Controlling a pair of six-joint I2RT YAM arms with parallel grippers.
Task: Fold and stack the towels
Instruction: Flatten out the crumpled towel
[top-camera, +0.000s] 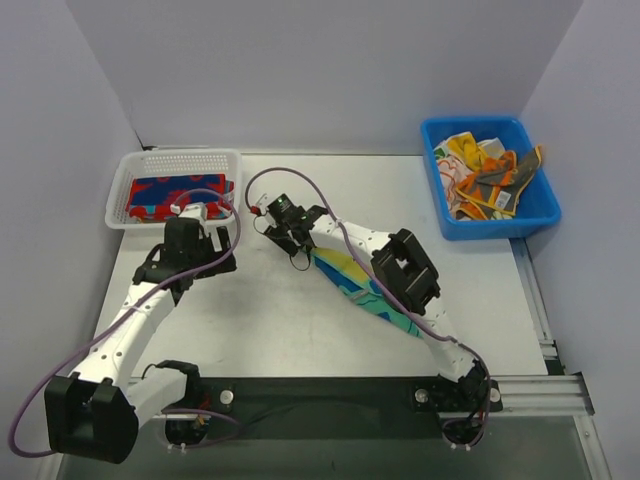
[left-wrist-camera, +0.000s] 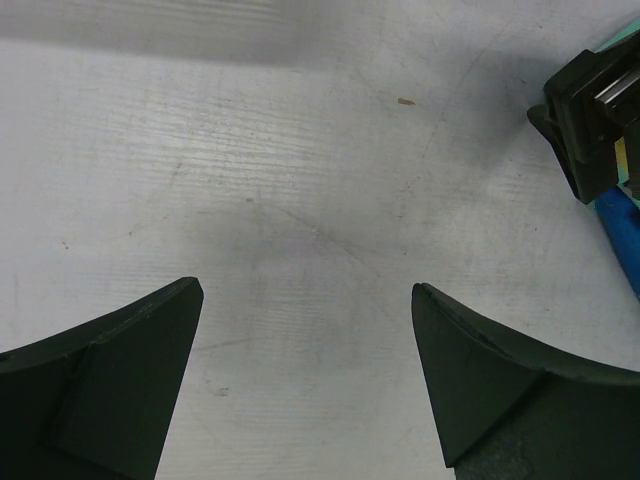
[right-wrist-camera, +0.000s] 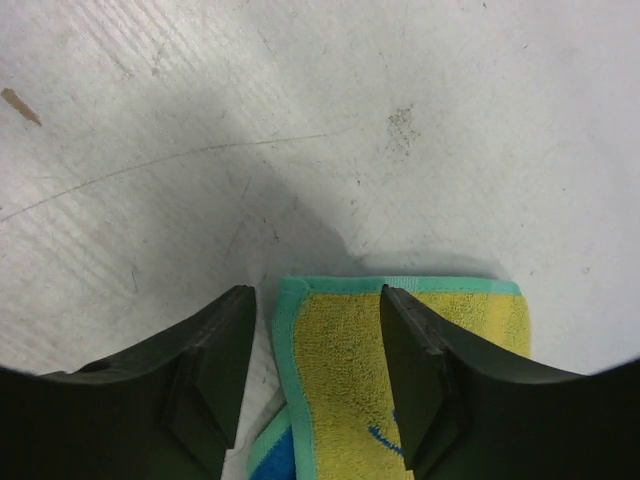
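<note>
Teal-edged yellow towel (top-camera: 355, 285): we log it flat on the table (top-camera: 250, 320), running diagonally, right of the white mesh basket (top-camera: 180, 160). Right gripper (right-wrist-camera: 318, 310): jaws apart, straddling that towel's corner, nothing pinched. Left gripper (left-wrist-camera: 305, 300): spread wide over bare table just in front of the basket. Red-and-blue towel (top-camera: 170, 192): inside the basket. Blue bin (top-camera: 490, 225) of loose towels (top-camera: 485, 180): far right of the basket.

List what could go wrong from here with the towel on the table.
The right gripper straddles only one corner of the towel, so closing may catch too little cloth and slip. The open left gripper hovers over bare table close to the right one; they might bump.
</note>
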